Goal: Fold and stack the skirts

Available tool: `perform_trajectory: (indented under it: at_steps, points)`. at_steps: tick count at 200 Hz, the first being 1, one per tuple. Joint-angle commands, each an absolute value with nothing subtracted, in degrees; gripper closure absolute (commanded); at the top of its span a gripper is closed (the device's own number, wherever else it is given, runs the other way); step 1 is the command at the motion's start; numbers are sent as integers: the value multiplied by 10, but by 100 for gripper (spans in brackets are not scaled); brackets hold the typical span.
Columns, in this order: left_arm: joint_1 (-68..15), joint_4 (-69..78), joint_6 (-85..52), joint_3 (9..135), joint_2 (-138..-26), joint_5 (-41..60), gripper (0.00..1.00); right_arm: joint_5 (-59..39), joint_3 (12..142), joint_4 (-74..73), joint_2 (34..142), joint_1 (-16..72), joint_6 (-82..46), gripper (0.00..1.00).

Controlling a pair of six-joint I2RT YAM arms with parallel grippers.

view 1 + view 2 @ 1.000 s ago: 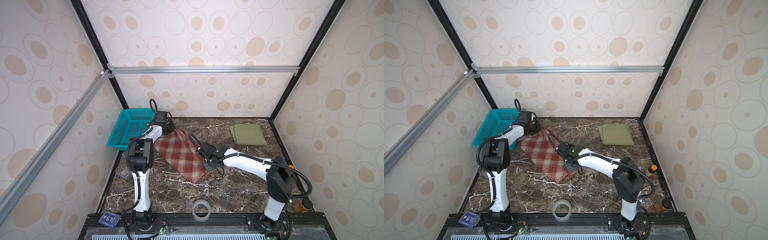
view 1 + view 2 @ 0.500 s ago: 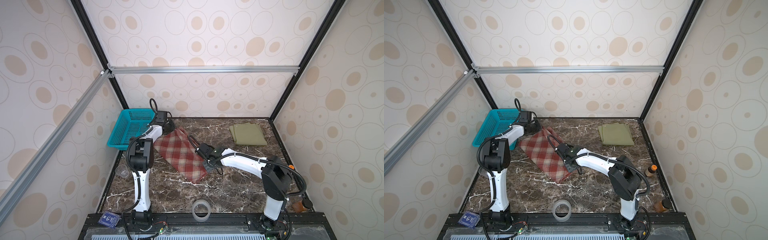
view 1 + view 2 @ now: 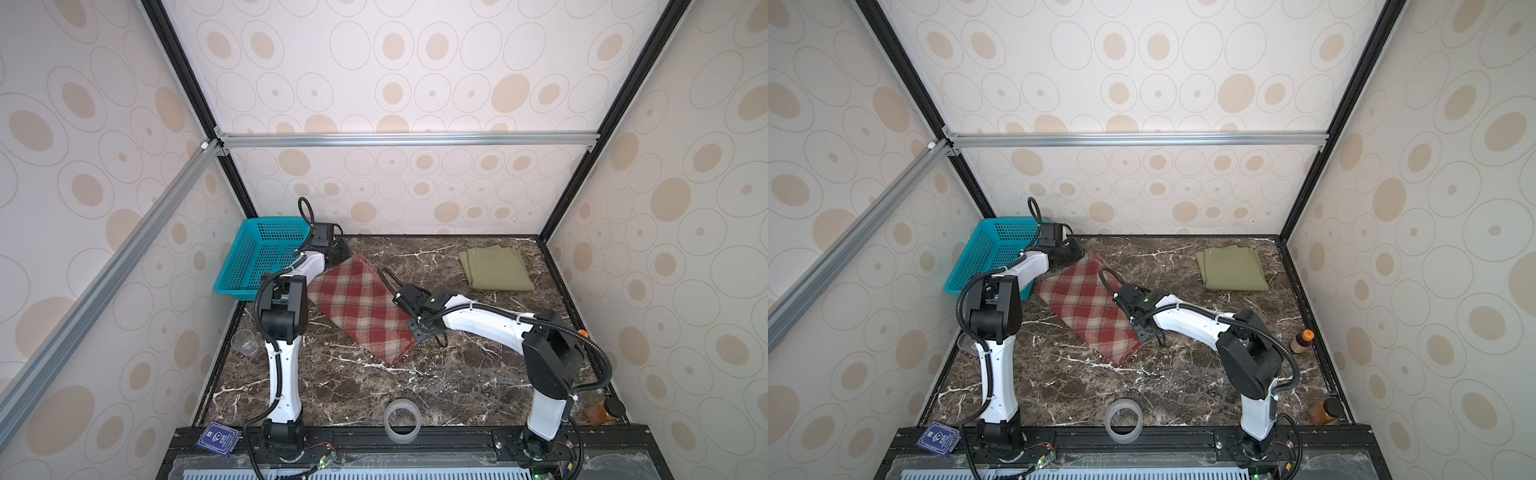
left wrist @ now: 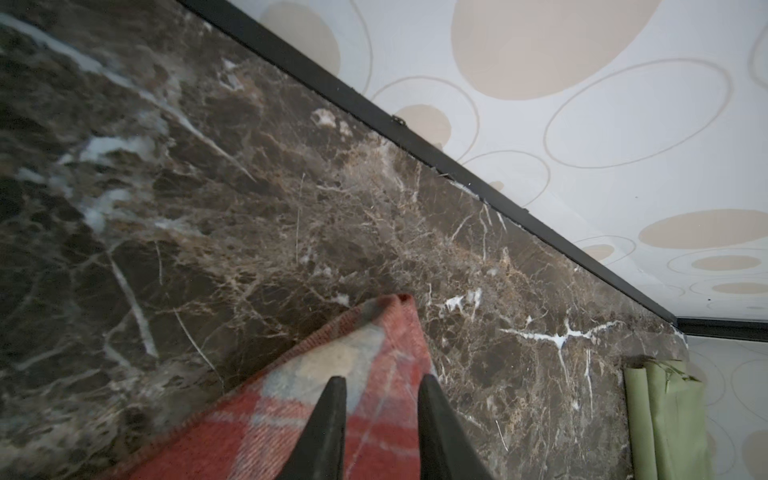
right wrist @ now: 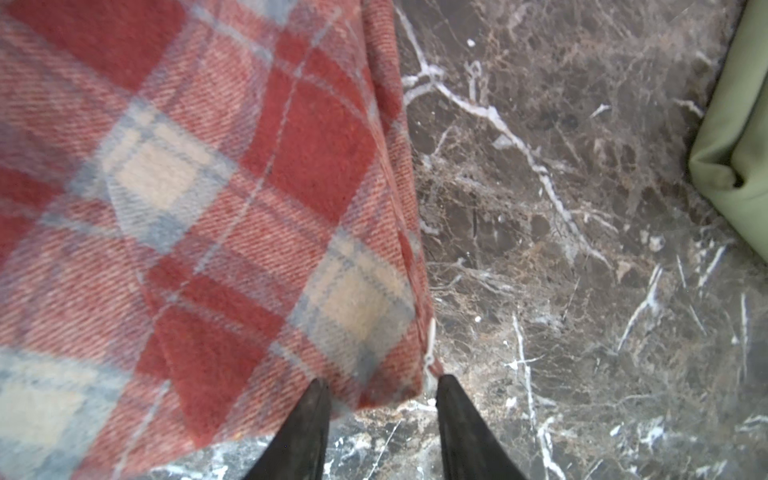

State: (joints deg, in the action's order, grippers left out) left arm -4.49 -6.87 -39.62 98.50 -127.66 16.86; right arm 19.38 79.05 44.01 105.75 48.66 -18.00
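The red-and-cream plaid skirt (image 3: 361, 307) lies flat on the worktop (image 3: 457, 374) as a long folded band, running slantwise from just beside the teal basket (image 3: 257, 257) toward the middle. The olive-green skirt (image 3: 494, 268) rests neatly folded in the far right corner, well apart from it.

The left end effector (image 4: 381, 378) is released: its two fingers stand apart over the far corner of the plaid, and no cloth is pinched between them. The right end effector (image 5: 382, 379) is also released, with its fingers on each side of the near corner, one over the wool and one over bare marble.

I judge this as the letting-go after a lengthwise fold. To do it well, both arms should rise straight up from the cloth, not sideways, because the woolly surface can catch on a fingertip and pull the layer open. The thick fabric probably wants to spring back, so a short press along the folded edge would help before leaving it.

The band looks too long to stack on the green one. The next fold should bring one short end over the other, with the edges matched, and both corners of that end should be taken together through all layers.
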Motion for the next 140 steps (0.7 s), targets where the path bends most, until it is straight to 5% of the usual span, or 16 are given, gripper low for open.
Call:
perform_trajectory:
  at_steps: [1,53,93,140]
  points:
    - [-41,-19,-381,969,-1231,178,69,205,788,464,1035,484,-191,54]
    - [-41,-11,-350,926,-1196,200,78,182,794,459,1019,484,-201,56]
    - [-41,-10,-348,885,-1191,222,85,147,801,430,1026,484,-204,79]
    - [-48,3,-359,866,-1212,249,86,122,791,393,1046,482,-212,84]
